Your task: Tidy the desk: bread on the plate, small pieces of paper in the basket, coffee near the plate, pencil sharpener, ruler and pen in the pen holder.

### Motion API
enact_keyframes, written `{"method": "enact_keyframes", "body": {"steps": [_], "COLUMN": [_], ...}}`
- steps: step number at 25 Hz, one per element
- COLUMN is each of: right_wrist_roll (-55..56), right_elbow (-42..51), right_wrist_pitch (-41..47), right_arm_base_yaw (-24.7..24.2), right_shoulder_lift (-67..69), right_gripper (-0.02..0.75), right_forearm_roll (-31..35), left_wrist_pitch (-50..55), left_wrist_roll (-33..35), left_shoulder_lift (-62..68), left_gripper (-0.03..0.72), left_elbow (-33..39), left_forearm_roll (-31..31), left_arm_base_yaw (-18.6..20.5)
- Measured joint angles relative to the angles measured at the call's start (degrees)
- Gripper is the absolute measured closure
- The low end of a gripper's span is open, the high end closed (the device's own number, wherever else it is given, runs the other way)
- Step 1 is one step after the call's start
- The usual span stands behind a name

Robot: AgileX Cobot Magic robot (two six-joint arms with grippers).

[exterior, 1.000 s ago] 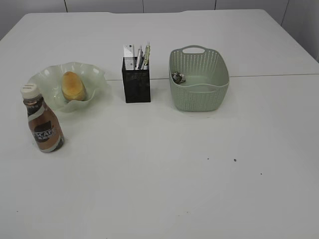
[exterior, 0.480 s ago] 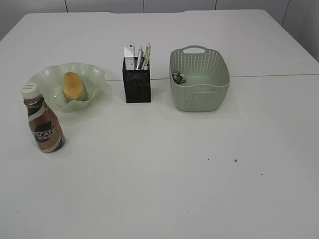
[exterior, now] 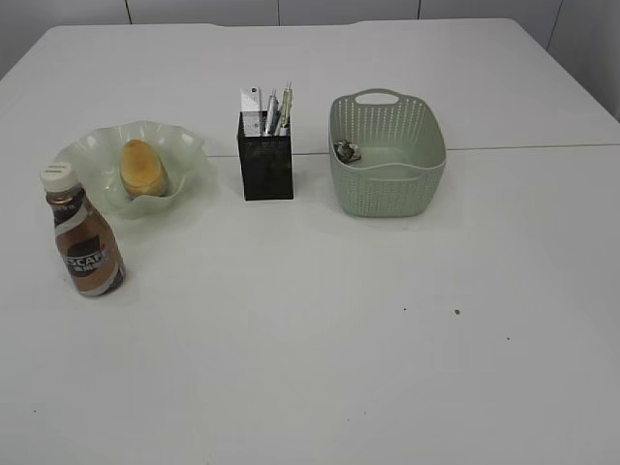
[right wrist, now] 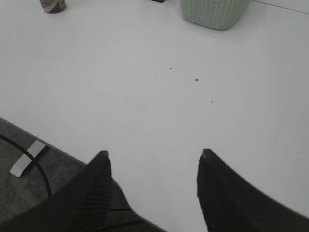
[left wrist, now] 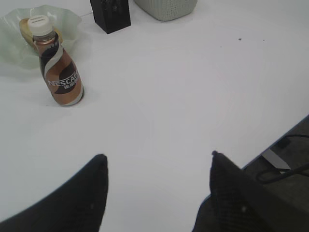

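Golden oval bread (exterior: 142, 167) in ruffled glass plate (exterior: 184, 145); brown plastic coffee (exterior: 86, 242) beside; mesh pen holder (exterior: 266, 167), perforated basket (exterior: 387, 189) on white table (exterior: 339, 339). Left gripper (left wrist: 157, 166), right gripper (right wrist: 152, 162): apart, empty.

Bright even light, soft shadows

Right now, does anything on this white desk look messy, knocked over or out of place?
Nothing stands out. The golden-brown bun sits in the wavy pale green glass dish, the brown Nescafe bottle stands upright beside it, and a crumpled scrap lies inside the sage-green basket.
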Motion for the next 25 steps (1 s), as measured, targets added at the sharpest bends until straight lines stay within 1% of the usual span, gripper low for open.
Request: {"method": "enact_keyframes", "body": {"steps": [3,5,9,11,13,16,25], "right_wrist_roll": [0.0,0.0,0.0,0.0,0.0,0.0,0.0], "right_elbow": [0.0,0.0,0.0,0.0,0.0,0.0,0.0], "right_wrist_pitch": [0.0,0.0,0.0,0.0,0.0,0.0,0.0], "right_arm_base_yaw": [-1.1,-3.6,-10.6,-12.6,-13.4,-13.6,-13.7], "right_shoulder_lift": [0.0,0.0,0.0,0.0,0.0,0.0,0.0], "right_gripper": [0.320,0.320,0.320,0.320,0.320,0.320,0.320], "right_forearm_roll": [0.0,0.0,0.0,0.0,0.0,0.0,0.0], "left_wrist_pitch": [0.0,0.0,0.0,0.0,0.0,0.0,0.0], "left_wrist_roll": [0.0,0.0,0.0,0.0,0.0,0.0,0.0], "left_shoulder_lift": [0.0,0.0,0.0,0.0,0.0,0.0,0.0], "left_gripper": [0.202,0.202,0.202,0.202,0.203,0.210,0.212], "left_elbow": [0.0,0.0,0.0,0.0,0.0,0.0,0.0], "left_forearm_roll": [-0.2,-1.1,-1.8,-1.9,-2.2,-2.5,-2.8], "left_arm_base_yaw": [0.7,3.0,11.6,16.0,18.5,19.4,19.4]}}
